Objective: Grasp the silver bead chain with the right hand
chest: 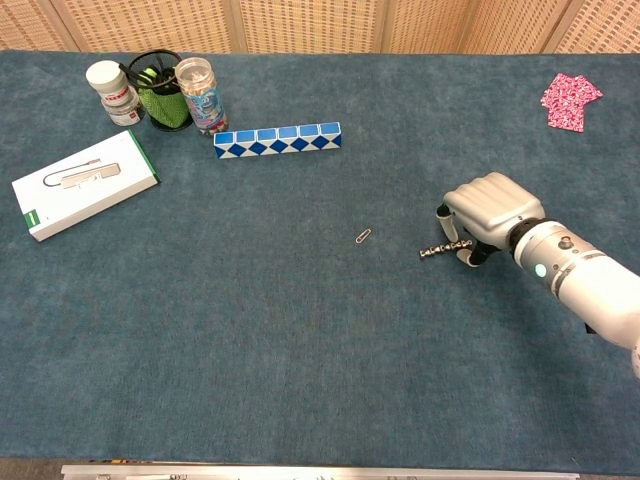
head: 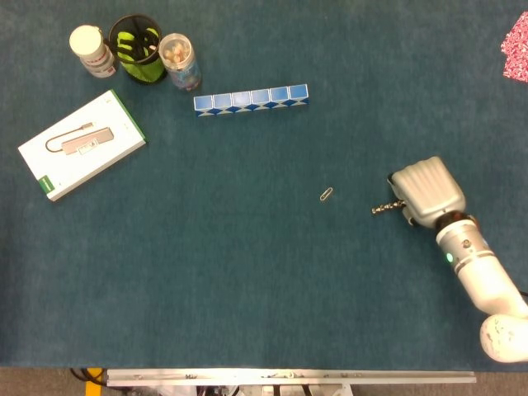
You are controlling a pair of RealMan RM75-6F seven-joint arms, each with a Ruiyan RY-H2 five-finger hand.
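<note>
No label is legible. At right of frame, the right hand (chest: pixel 487 213) grips the silver bead chain (chest: pixel 445 247); only the chest view shows its fingers (chest: pixel 441 214) curled under.
</note>
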